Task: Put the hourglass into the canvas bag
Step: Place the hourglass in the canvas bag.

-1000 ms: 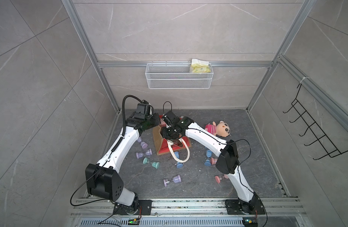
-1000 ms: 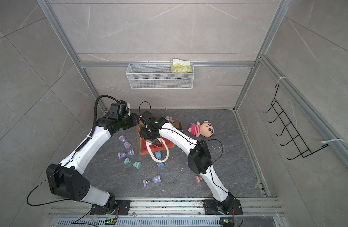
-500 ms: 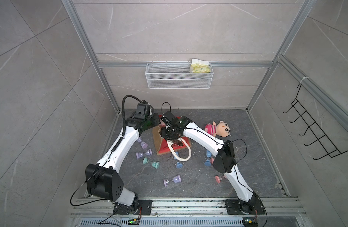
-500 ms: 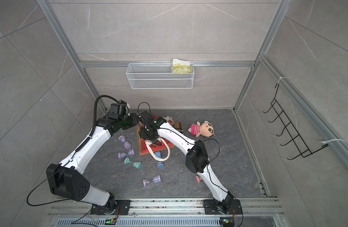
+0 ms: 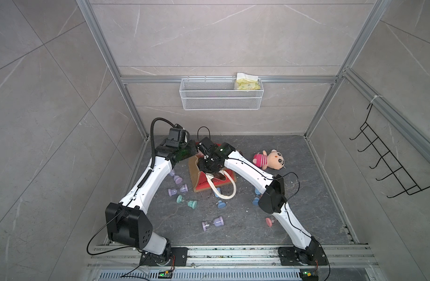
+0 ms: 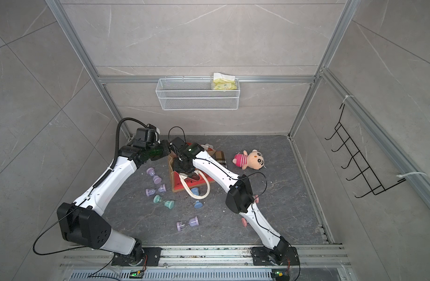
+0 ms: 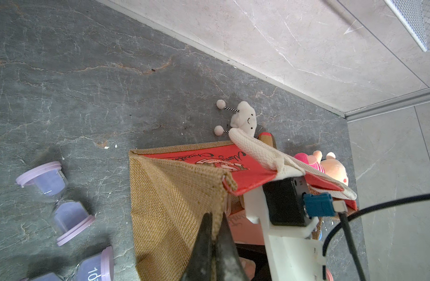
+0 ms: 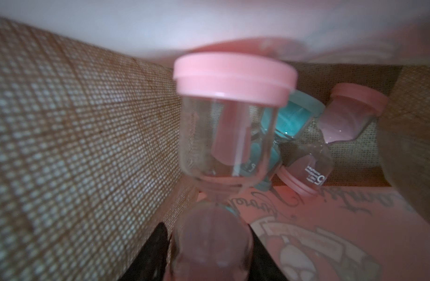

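Note:
The canvas bag point(image 5: 216, 182) lies on the dark floor with its red panel up and its tan burlap side point(image 7: 175, 189) raised. My left gripper point(image 7: 215, 215) is shut on the burlap rim and holds the mouth up; it also shows in both top views point(image 5: 193, 152) point(image 6: 166, 146). My right gripper point(image 8: 209, 243) is inside the bag, shut on the lower bulb of a pink hourglass point(image 8: 233, 77), and in a top view it is partly hidden in the mouth point(image 5: 209, 166). A teal hourglass point(image 8: 294, 116) and another pink hourglass point(image 8: 350, 114) lie deeper in the bag.
Several loose hourglasses lie on the floor around the bag, among them a purple one point(image 5: 177, 191), a green one point(image 5: 186, 202) and a blue one point(image 5: 220, 204). A pink plush doll point(image 5: 270, 160) and a plaid cylinder point(image 6: 220, 157) sit behind the right arm. A white cloud plush point(image 7: 243, 118) rests by the bag.
My right arm has shifted a little to the left, but its gripper has stayed almost in place with the pink hourglass in the bag. The left gripper has kept its hold on the rim.

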Motion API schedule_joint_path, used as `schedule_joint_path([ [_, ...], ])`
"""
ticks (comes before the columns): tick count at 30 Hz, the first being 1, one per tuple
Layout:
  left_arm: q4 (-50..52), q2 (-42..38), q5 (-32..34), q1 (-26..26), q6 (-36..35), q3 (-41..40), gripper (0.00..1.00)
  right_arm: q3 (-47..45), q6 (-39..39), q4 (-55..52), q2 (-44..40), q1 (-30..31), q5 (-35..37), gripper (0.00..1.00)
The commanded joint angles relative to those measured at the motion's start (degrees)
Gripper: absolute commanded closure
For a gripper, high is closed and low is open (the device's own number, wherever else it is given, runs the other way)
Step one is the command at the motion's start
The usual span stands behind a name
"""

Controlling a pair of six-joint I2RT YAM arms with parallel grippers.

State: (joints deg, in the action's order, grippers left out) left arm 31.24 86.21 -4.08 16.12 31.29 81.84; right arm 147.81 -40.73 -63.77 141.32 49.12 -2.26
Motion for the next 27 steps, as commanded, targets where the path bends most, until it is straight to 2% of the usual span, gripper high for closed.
schedule_joint_path([
  [1, 0.22, -2.28, 0.91, -0.21, 0.27, 1.63, 1.00, 3.06, 0.12, -4.19, 2.48, -0.39, 2.85, 0.54],
  [8, 0.34, -2.37, 1.71, -0.21, 0.86, 1.37, 1.00, 4.20, 0.12, -5.64, 1.34, -0.26, 3.54, 0.40],
  [20, 0.31, -1.60, 2.14, -0.35, 1.41, 1.41, 1.00, 3.24, 0.39, -6.45, -4.13, 0.00, 4.63, 0.22],
  [27, 0.04, -1.40, 2.30, -1.33, 2.87, 1.24, 1.00, -5.08, 0.65, -3.98, -11.62, 0.18, 5.65, 0.11],
])
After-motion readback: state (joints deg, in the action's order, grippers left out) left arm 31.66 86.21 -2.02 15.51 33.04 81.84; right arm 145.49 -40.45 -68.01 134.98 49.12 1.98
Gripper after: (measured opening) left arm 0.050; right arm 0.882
